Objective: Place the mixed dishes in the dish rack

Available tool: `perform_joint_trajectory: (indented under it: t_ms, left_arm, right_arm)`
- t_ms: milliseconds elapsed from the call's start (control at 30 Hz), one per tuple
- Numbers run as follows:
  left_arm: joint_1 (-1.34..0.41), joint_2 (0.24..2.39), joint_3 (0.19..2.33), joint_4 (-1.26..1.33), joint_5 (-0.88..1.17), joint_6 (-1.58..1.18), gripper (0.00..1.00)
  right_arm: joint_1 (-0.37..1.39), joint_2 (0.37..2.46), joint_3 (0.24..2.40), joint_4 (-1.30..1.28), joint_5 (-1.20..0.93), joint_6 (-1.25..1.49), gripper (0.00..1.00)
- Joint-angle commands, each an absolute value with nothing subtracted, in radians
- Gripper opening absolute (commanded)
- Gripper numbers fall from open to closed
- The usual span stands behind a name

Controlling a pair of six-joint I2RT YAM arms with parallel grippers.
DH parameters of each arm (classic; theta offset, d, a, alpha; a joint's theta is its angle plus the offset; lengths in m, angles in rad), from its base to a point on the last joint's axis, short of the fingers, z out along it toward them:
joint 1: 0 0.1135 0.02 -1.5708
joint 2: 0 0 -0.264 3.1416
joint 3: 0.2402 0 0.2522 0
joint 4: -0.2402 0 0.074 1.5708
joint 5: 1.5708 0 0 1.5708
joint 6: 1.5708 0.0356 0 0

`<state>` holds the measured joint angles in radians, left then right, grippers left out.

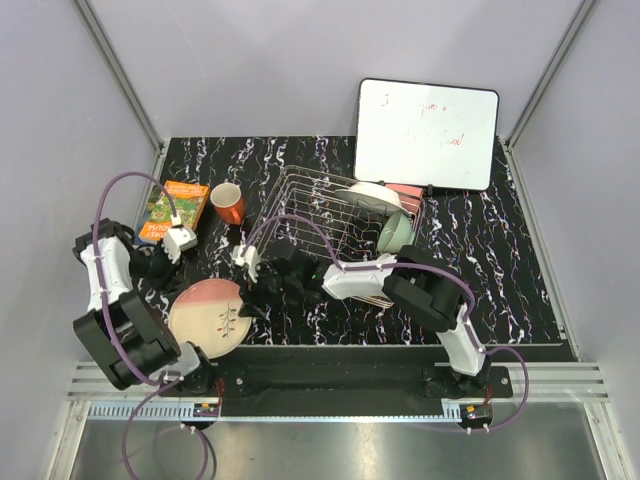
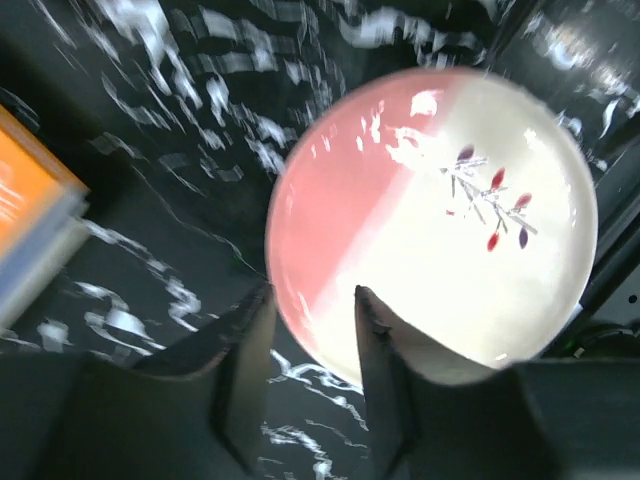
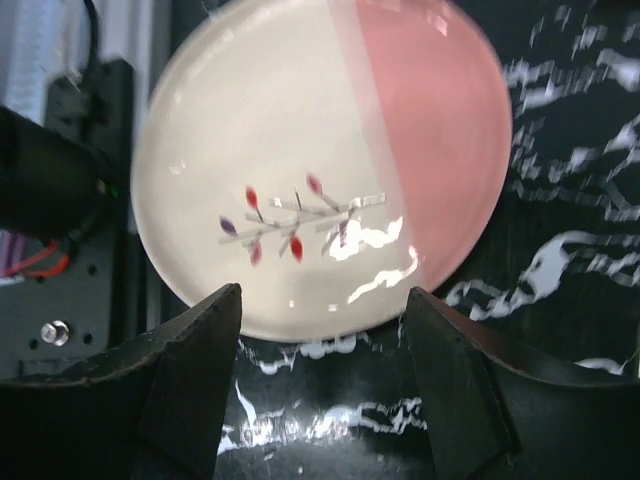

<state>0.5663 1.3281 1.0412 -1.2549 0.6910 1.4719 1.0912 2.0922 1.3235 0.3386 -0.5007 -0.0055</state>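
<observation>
The pink-and-cream plate with a twig motif lies flat on the black marbled table. It also shows in the left wrist view and the right wrist view. My left gripper is open and empty at the plate's far-left edge. My right gripper is open and empty just off the plate's right edge. The orange-red mug stands left of the dish rack. The rack holds a white plate and a pale green bowl.
A green-orange book lies at the far left, and shows in the left wrist view. A whiteboard leans behind the rack. A reddish dish peeks out behind the white plate. The black mounting rail runs along the near edge.
</observation>
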Motion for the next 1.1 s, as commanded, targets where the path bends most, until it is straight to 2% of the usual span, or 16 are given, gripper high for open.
perform_joint_trajectory:
  t_ms: [0,400,567,600,767,833,933,967,1067]
  left_arm:
    - [0.604,1.354,0.94,-1.169,0.592,1.44,0.45]
    - [0.707,1.489,0.888,-1.117,0.56,1.456,0.46]
    - [0.709,1.574,0.87,-1.098,0.571,1.467,0.56]
    - [0.709,1.589,0.88,-1.098,0.574,1.456,0.61]
    - [0.706,1.658,0.885,-1.108,0.561,1.453,0.62]
    - [0.684,1.678,0.882,-1.115,0.554,1.453,0.59]
    - [0.661,1.704,0.884,-1.115,0.548,1.445,0.48]
    - [0.66,1.71,0.893,-1.118,0.548,1.443,0.4]
    - [0.658,1.718,0.902,-1.132,0.554,1.466,0.28]
  right_arm:
    - [1.123,2.02,1.267,0.331,-0.365,-0.029,0.72]
    - [1.124,2.131,1.341,0.322,-0.363,0.026,0.67]
    - [1.124,2.163,1.377,0.299,-0.365,0.035,0.66]
    - [1.123,2.163,1.387,0.293,-0.365,0.035,0.65]
    - [1.124,2.184,1.402,0.272,-0.371,0.046,0.65]
    - [1.124,2.206,1.437,0.247,-0.386,0.052,0.63]
    - [1.126,2.238,1.486,0.204,-0.402,0.054,0.59]
    - [1.126,2.247,1.515,0.18,-0.406,0.052,0.58]
    - [1.126,2.278,1.563,0.135,-0.422,0.046,0.55]
